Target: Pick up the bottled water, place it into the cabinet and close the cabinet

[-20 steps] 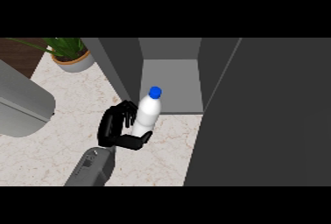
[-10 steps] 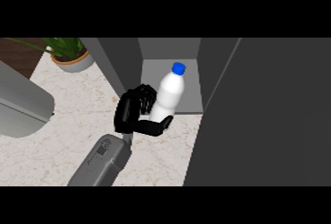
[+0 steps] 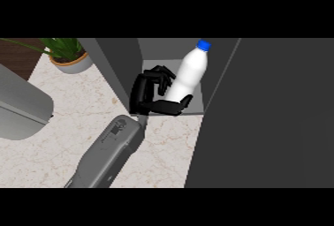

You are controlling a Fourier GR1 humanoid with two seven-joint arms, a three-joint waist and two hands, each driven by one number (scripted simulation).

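Left hand (image 3: 151,95) is curled round the bottle (image 3: 186,75) (blue cap up, tilted), w/ bottle inside the open cabinet (image 3: 114,66), at the counter's (image 3: 58,110) back edge.

Smooth white plastic bottled water (image 3: 187,73), matt grey cabinet (image 3: 274,114), marbled counter (image 3: 58,145).

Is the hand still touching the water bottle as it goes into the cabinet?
Touching. The head view shows the left hand with fingers and thumb curled round the lower part of the bottle, at the cabinet opening.
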